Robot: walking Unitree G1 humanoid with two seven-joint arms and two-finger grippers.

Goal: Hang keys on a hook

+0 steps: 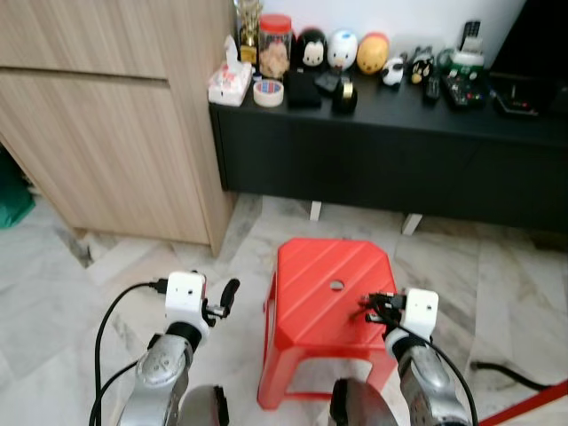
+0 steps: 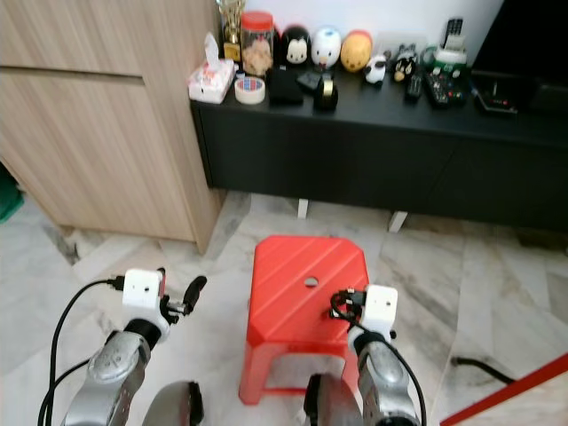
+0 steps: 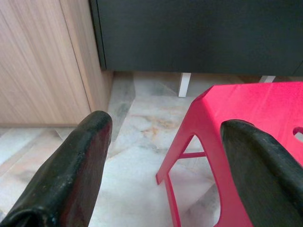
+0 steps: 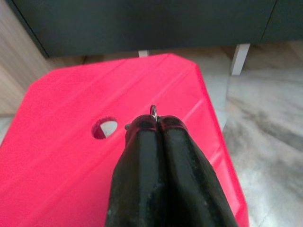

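Light is soft and even, a bit dim, with weak shadows under the stool and the cabinet. The head views are slightly blurred. In the wrist views the near black fingers are out of focus.

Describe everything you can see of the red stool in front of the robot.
The red stool looks like moulded glossy plastic, with a squarish seat with cut corners, shallow diagonal ribs across the top and a small round hole near the middle. Splayed legs joined by a low crossbar stand upright on the pale marble floor, just in front of the black cabinet. The right pincer is shut over the seat's right side, a small metal ring poking from its tips. The open left pincer is beside the stool, not touching it.
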